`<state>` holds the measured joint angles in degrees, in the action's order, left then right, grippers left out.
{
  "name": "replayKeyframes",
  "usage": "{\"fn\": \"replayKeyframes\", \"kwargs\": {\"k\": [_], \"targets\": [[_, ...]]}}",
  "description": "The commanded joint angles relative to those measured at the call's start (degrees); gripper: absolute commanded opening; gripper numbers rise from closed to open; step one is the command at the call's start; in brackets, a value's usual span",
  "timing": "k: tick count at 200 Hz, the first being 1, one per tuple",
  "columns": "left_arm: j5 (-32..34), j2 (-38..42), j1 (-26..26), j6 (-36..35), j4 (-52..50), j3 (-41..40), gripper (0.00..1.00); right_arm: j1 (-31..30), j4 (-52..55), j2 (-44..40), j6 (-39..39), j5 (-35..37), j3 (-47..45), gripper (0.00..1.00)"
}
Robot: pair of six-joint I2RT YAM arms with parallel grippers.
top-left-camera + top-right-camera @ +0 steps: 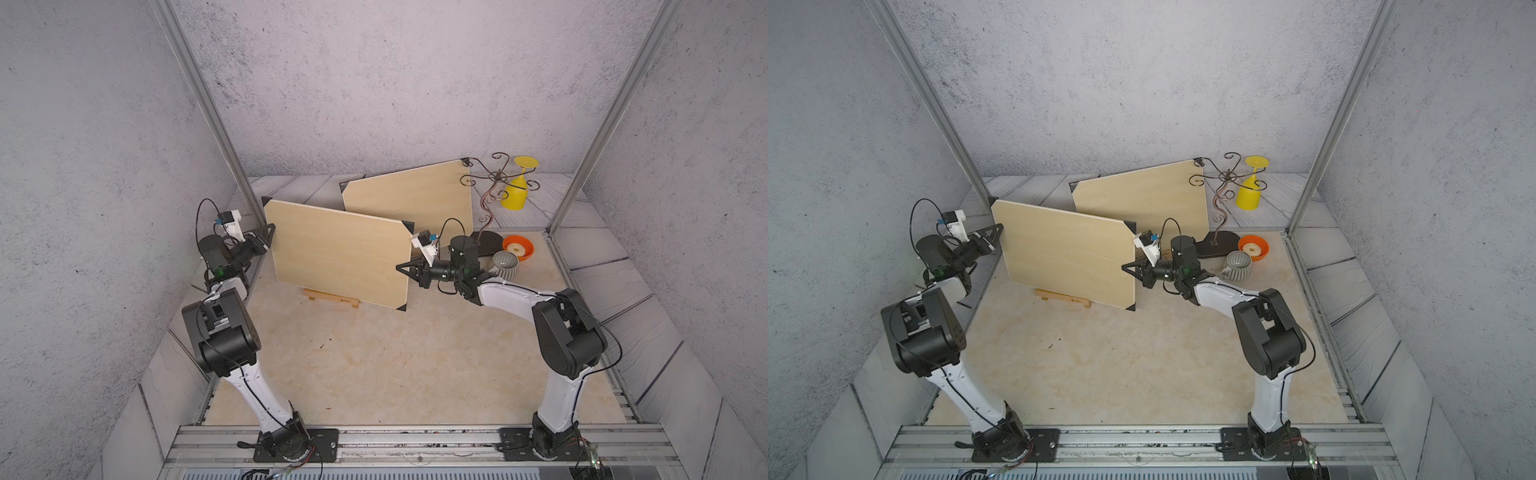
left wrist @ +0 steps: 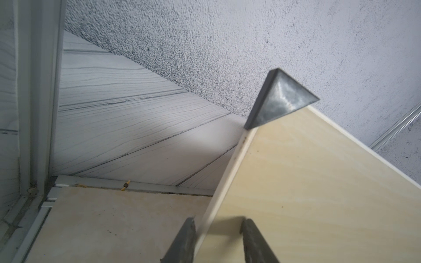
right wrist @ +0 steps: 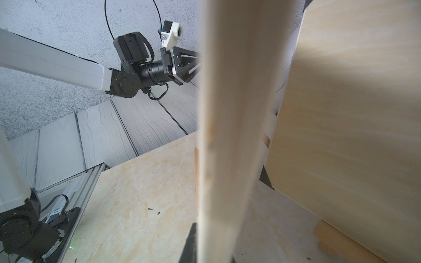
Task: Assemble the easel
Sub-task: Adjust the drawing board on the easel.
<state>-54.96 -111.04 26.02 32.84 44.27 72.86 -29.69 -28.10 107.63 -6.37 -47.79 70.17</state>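
Both top views showed a pale counter [image 1: 395,361] inside grey walls, with my two arms reaching in from the near rail. A wooden front board [image 1: 338,253] with black corner caps stood on its long edge at mid-counter, facing me. A small wooden easel stand [image 1: 331,298] peeked out from under its lower edge, left of the board's middle. I could not tell whether that edge sat in the stand's ledge or hung just above it.

My right hand [image 1: 401,267] was clenched on the board's right edge, about halfway up. My left hand [image 1: 270,232] was at the left edge, near the top corner. In the left wrist view its fingers [image 2: 257,241] straddled that edge, one on each face. I could not tell whether they pressed the wood or only bracketed it.

A back board [image 1: 409,195] of the same kind stood upright farther away, to the right. At the far right were a curly wire rack [image 1: 492,183], a yellow goblet [image 1: 515,195], an orange bowl [image 1: 519,247] and a striped mug [image 1: 505,266].

I judged the step in hand to be seating the front board on the stand. The next move seemed to call for keeping the board level and settling its lower edge into the ledge. After that it would need leaning back onto the support, then letting go one hand at a time.
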Motion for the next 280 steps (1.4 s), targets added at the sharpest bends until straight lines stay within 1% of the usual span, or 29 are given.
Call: {"fn": "replayKeyframes", "kwargs": {"k": [1, 21, 33, 54, 73, 112, 130, 153, 177, 193, 205, 211, 218, 229, 260, 280], "targets": [[-11.12, 0.08, -3.95, -0.32, 1.86, -1.43, 0.36, -4.5, 6.3, 3.69, 5.94, 1.82, -1.6, 0.0], [-10.46, 0.45, -3.87, -0.25, 1.88, -2.57, 0.36, -4.42, 7.08, 3.91, 6.24, 2.79, -2.03, 0.08], [-10.0, 0.87, -3.81, -0.57, 1.73, -3.35, 0.36, -4.41, 7.4, 3.73, 6.29, 3.31, -2.23, 0.2], [-8.78, 1.07, -3.7, -1.69, 0.1, -3.69, 0.4, -4.38, 9.61, 3.71, 6.73, 4.27, -1.52, 0.3], [-8.01, 1.16, -3.61, -1.46, -0.18, -3.84, 0.45, -4.2, 8.61, 3.04, 6.3, 5.92, -2.4, 0.4], [-7.44, 1.19, -3.43, -1.51, -0.5, -3.86, 0.48, -3.48, 5.82, 1.74, 4.63, 8.27, -4.02, 0.53], [-6.93, 1.59, -3.05, -1.52, -0.9, -4.05, 0.49, -3.27, 6.28, 1.3, 4.67, 8.6, -3.99, 0.61], [-4.95, 2.52, -2.47, -1.59, -1.15, -4.85, 0.55, -3.17, 6.65, -0.21, 5.28, 10.35, -5.13, 0.78], [-3.33, 3.25, -2.04, -1.81, -2.04, -5.62, 0.58, -2.88, 7.05, -1.47, 5.51, 11.32, -6.02, 0.91], [-1.59, 4.23, -1.6, -1.96, -2.36, -6.64, 0.63, -2.53, 5.75, -2.5, 4.22, 12.15, -7.49, 0.99], [-0.1, 5.45, -1.11, -3.03, -3.78, -7.57, 0.7, -2.01, 4.46, -3.21, 3.08, 12.03, -8.69, 0.99], [0.34, 6.08, -0.92, -3.63, -4.52, -7.87, 0.76, -1.8, 4.33, -3.54, 2.83, 11.99, -9.03, 0.99], [0.94, 6.74, -0.67, -4.33, -5.85, -8.05, 0.86, -1.57, 4.3, -4.01, 2.64, 12.2, -9.53, 0.99], [1.76, 8.15, -0.37, -5.73, -7.61, -8.61, 0.96, -1.17, 3.62, -5.15, 2.27, 12.61, -10.69, 0.99], [8.95, 14.32, 0.67, -8.94, -11.45, -13.17, 0.97, -0.25, 3.08, -8.7, 1.04, 14.91, -14.05, 0.99], [15.46, 19.7, 1.07, -10.55, -15.04, -17.17, 0.97, 1.02, 1.93, -12.41, -1.18, 17.58, -17.18, 0.99]]}}
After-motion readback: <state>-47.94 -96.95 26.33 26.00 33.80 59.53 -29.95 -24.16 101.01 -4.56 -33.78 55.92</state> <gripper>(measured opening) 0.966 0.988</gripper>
